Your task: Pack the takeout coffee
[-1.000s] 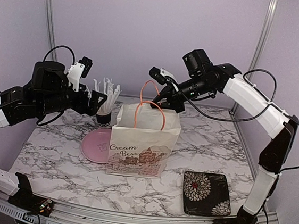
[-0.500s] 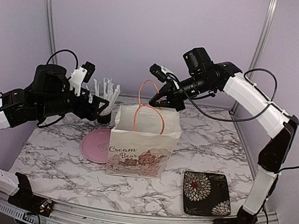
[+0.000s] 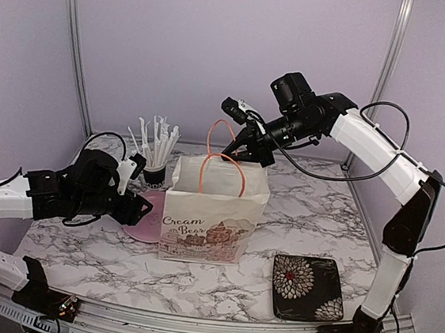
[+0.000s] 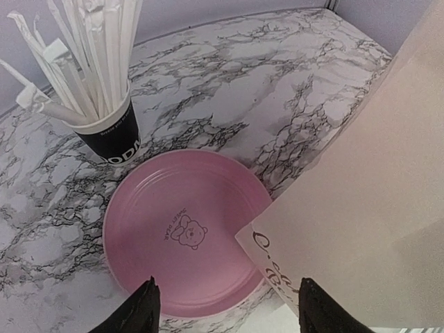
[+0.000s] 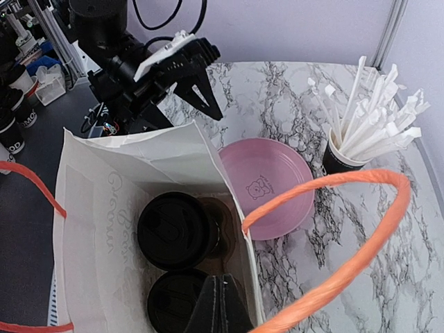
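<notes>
Right gripper [image 3: 239, 148] is shut and empty beside the orange handle [image 3: 219, 126], both lidded cups [image 5: 173, 230] straight below inside the bag [image 3: 213, 213]; left gripper [image 4: 229, 300] hangs alongside, parted, empty

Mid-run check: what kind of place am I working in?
Probably a mock café counter in a robot test cell: marble-pattern table, printed paper takeout bag holding lidded coffee cups, a cup of wrapped straws, with plain purple walls and metal posts around.
</notes>
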Controlling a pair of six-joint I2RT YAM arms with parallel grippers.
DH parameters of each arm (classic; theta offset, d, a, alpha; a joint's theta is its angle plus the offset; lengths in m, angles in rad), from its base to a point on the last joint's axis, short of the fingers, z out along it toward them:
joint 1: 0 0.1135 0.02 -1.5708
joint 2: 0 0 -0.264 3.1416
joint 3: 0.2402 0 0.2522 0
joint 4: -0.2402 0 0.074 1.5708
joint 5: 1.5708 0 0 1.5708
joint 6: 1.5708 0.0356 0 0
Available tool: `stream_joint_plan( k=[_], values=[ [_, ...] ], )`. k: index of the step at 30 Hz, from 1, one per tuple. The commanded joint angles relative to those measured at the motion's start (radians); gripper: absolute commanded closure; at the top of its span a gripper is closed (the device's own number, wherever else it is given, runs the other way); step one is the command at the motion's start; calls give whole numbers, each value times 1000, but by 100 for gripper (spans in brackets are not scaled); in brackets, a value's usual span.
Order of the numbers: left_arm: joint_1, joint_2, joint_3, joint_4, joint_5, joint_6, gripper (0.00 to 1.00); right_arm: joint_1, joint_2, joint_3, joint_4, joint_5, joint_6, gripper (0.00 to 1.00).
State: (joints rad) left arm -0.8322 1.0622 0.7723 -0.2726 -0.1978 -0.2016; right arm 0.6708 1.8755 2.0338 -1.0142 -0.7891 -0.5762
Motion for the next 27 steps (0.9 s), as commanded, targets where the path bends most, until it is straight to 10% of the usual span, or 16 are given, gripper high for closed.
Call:
stream_joint_plan(
  k=[1,27],
  values=[
    [5,77,-52,166,35,-61,34,-5,-6,16,-24,-19,-7,100],
    [-36,484,25,430,139,-97,36,-10,-33,-6,-90,78,-41,100]
  ],
)
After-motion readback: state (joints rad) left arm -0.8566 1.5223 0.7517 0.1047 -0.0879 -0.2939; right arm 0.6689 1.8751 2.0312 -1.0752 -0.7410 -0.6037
